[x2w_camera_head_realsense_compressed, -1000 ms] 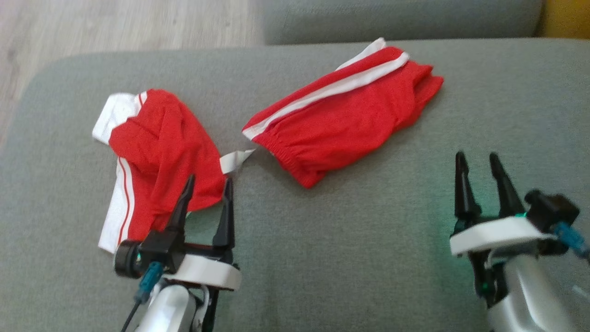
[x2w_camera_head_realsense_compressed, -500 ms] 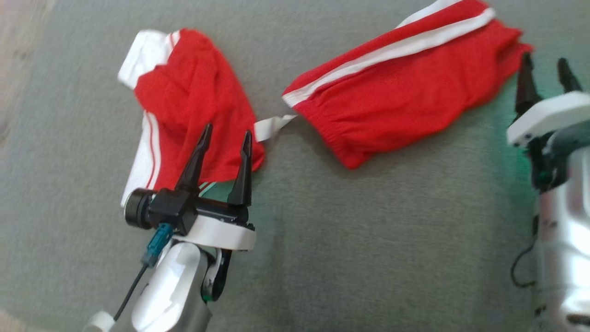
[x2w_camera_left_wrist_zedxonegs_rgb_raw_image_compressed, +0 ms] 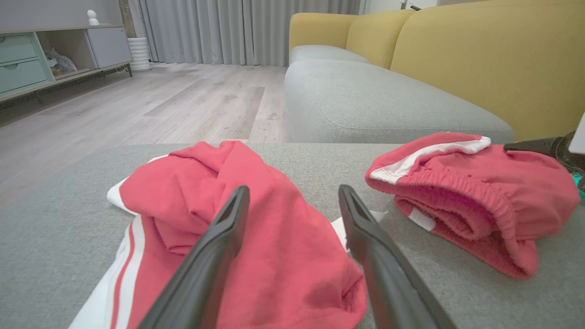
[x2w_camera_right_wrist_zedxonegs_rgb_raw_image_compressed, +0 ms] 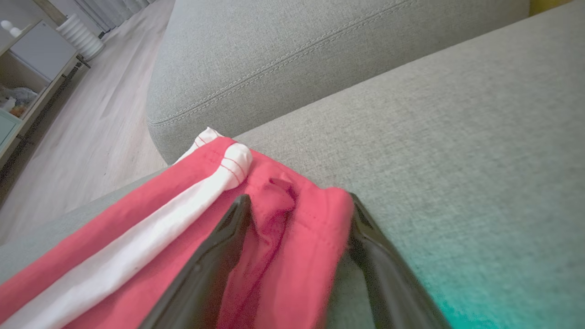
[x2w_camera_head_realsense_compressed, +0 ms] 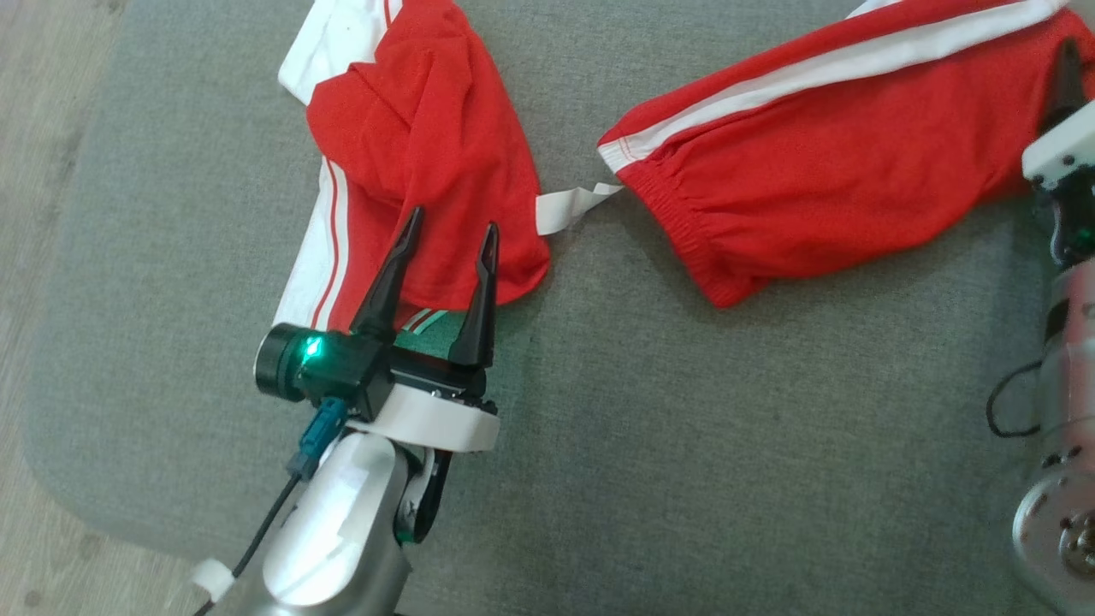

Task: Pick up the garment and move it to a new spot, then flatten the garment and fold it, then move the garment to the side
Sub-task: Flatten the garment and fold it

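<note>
Head view first: on the grey cushion [x2w_camera_head_realsense_compressed: 684, 445] lie two red pieces, a crumpled red garment [x2w_camera_head_realsense_compressed: 411, 145] with white stripes at the left, bunched and twisted, and a pair of red shorts [x2w_camera_head_realsense_compressed: 838, 180] well apart to the right, with a loose white strip [x2w_camera_head_realsense_compressed: 569, 205] between them. The left gripper [x2w_camera_head_realsense_compressed: 454, 221] hangs over the near hem of the crumpled piece, fingers spread wide, nothing in them. The right gripper [x2w_camera_head_realsense_compressed: 1067, 81] sits at the right edge, by the far end of the shorts, one dark finger showing. Over to the left wrist view: the two fingers stand apart, low over the cloth, with the red heap straight ahead between them, and I can't tell whether they touch it. The shorts sit off to the right in layers, elastic waistband toward us. Now the right wrist view: jaws wide, straddling the hemmed end of the shorts, red fabric right between them but not pinched. My reading: nothing is lifted, nothing is flattened, and that heap is no fold at all. Which piece counts as the garment I can't say for sure, but the pick-up looks about to start, with moving, smoothing, folding and setting aside all to come.
</note>
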